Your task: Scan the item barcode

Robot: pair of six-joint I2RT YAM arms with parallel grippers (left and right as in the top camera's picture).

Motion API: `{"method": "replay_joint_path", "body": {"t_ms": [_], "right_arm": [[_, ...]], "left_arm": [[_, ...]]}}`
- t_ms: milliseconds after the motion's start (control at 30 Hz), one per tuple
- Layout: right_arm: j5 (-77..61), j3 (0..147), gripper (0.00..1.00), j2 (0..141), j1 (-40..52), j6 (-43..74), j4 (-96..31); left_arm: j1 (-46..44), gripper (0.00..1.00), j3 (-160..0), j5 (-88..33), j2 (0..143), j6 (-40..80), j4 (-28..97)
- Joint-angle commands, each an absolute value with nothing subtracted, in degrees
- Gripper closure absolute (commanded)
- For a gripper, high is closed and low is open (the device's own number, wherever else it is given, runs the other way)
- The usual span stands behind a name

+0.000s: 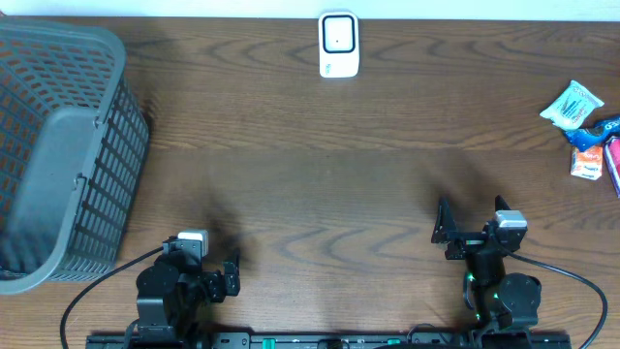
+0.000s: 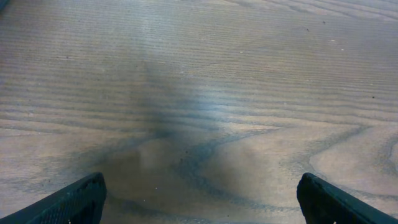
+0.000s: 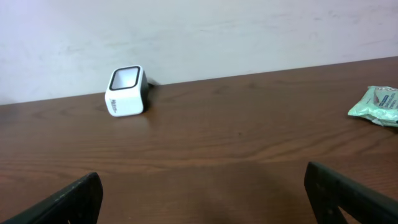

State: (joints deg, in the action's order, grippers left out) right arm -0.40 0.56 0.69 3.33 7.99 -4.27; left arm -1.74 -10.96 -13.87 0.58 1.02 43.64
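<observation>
- The right claw [image 1: 471, 209] hangs low at the lower right of the overhead view. Its jaws are spread wide with nothing between them; its own camera shows the scanner and the green packet beyond the two black fingertips [image 3: 348, 198].
- The left claw [image 1: 208, 262] sits at the lower left, likewise wide open and empty. It looks down at a slant onto the dark brown wood-grain counter [image 1: 320, 174].
- The goods to be scanned lie in a small heap at the far right edge of the overhead view. There is a pale green crinkled packet [image 1: 573, 105], below it a blue wrapper [image 1: 603, 128], and then a small orange-and-white carton [image 1: 587, 163].
- The white box-shaped barcode scanner [image 1: 338, 44] stands at the top centre of the frame, well apart from that heap. In the right wrist view its window faces out over the counter.
- A grey plastic lattice basket [image 1: 58, 145] fills the left edge.
- The relation that matters: the heap lies up and to the right of the right claw, and the left claw is far across the frame. So the right arm is plainly the nearer one.
- The green packet's long axis runs diagonally, lower left to upper right. The jaws would probably do best closing across its shorter width.
- No barcode can be made out on any item from here.
</observation>
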Motion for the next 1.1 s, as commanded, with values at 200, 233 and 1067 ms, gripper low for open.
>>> {"method": "replay_joint_path", "body": {"t_ms": [200,233,1067], "right_arm": [[-0.56,0.32,0.01,0.30,3.09,6.98,-4.27],[-0.54,0.32,0.01,0.30,3.09,6.98,-4.27],[-0.54,0.32,0.01,0.30,3.09,6.98,-4.27]], "left_arm": [[-1.96,0.02,-10.72,-14.52,0.23,0.05,44.75],[-1.96,0.02,-10.72,-14.55,0.23,0.05,44.75],[-1.96,0.02,-10.70,-12.64,0.12,0.03,44.75]]}}
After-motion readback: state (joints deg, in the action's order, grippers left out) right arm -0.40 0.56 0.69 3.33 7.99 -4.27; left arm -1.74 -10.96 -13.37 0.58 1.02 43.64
